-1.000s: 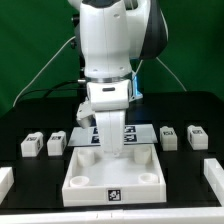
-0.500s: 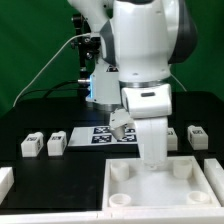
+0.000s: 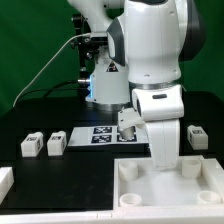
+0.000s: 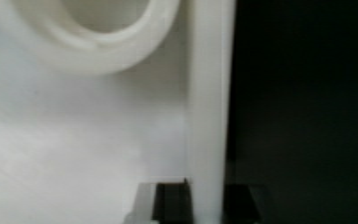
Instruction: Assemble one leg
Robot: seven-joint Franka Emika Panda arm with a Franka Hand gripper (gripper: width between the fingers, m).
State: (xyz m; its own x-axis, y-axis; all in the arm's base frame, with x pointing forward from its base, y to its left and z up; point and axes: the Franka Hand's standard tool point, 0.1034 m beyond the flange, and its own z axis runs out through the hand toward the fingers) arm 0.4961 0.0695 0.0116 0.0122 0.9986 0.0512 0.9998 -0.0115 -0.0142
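Jaws pinch the thin side wall of the white tray [image 3: 165,195] at the front of the black table [image 3: 60,185]. Two small legs [image 3: 32,145] stand at the exterior view's left and one leg [image 3: 197,135] at its right, away from the jaws. A green wall [image 3: 30,40] is behind.

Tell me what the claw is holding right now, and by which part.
The claw pinches the white tray by its thin side wall, one finger on each face, beside a round corner socket.
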